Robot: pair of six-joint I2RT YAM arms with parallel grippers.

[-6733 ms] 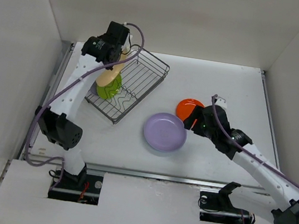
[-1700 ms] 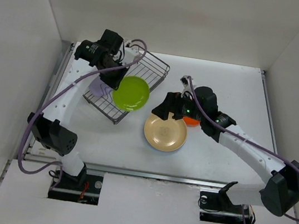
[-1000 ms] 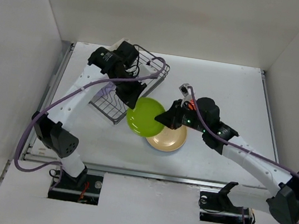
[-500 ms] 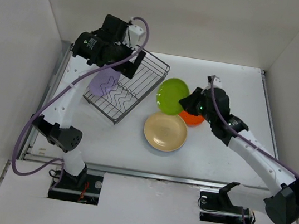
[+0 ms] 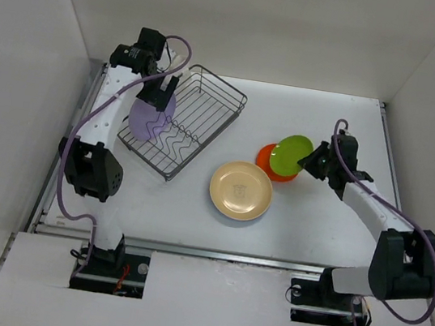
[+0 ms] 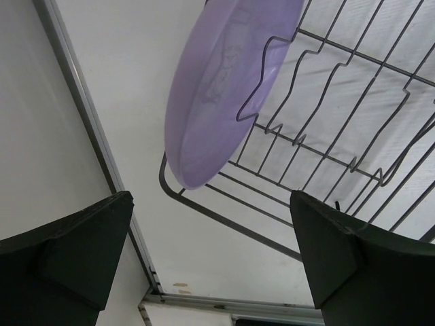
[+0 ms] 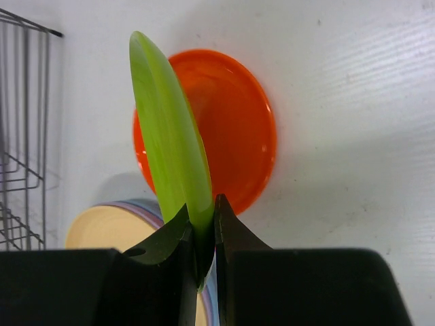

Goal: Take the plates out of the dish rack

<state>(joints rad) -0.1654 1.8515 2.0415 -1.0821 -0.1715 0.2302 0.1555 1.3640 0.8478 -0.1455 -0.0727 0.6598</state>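
On the white table [image 5: 346,121], toward its left rear, the dish rack [image 5: 200,115] is sitting at an angle. One lavender plate [image 5: 149,116] is standing on edge in it, leaning among the wavy wire dividers at the rack's left end. The left gripper [image 6: 209,200] is hovering above that plate with its two fingers [image 6: 75,251] spread wide, touching neither the plate nor the wires.

Over on the right side, the right gripper [image 7: 202,216] is pinching the lime green plate [image 7: 170,146] by its rim, its fingers pressing tight on either face. It is holding the green plate tilted, just over the red-orange plate [image 7: 234,129], which is lying flat on the table. Whether the two are touching cannot be told.

Near the middle, the tan-yellow plate [image 5: 240,189] is lying face up on a stack, with a lavender rim [image 7: 139,206] peeking out beneath it in the right wrist view. The stack is resting just beside the red-orange plate and apart from the rack.
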